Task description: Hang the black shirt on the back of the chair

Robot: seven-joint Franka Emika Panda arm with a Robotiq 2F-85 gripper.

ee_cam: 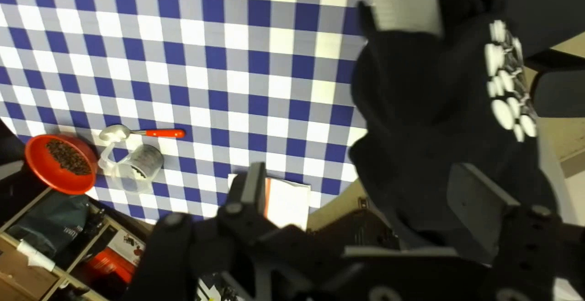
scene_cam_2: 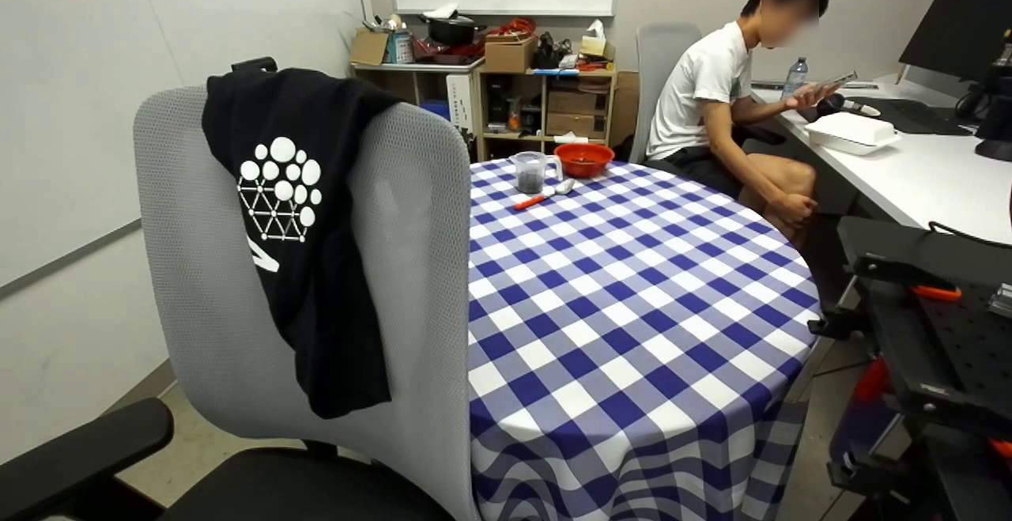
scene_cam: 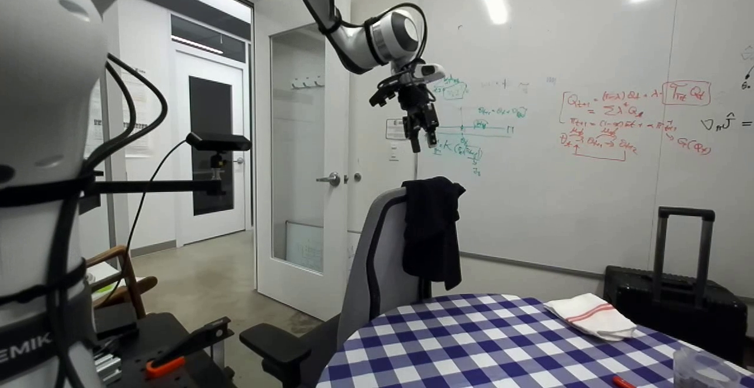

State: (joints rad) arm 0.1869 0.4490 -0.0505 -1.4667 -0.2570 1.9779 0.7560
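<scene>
Black shirt (scene_cam_2: 316,256) over backrest (scene_cam_2: 419,268), chair (scene_cam_2: 221,347) cropped

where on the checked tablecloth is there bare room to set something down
In the wrist view, the broad middle of the tablecloth lies bare between the red-handled spoon and the black shirt. It is crowded where that spoon, the clear cup and the red bowl cluster; the white towel lies at the edge.

Office/research lab rm. Office items: white desk (scene_cam_2: 957,173) w/ monitor (scene_cam_2: 968,23); grey mesh-back office chair (scene_cam_2: 419,268); wall whiteboard (scene_cam: 530,199) w/ handwritten eqns (scene_cam: 636,117) in red & green; glazed door (scene_cam: 299,141). Lab items: robot arm (scene_cam: 353,46); blk. perforated board (scene_cam_2: 957,355). Misc.: cube shelving (scene_cam_2: 480,102) w/ boxes (scene_cam_2: 508,56); blue/white check-clothed surface (scene_cam_2: 632,284), home-style.
</scene>
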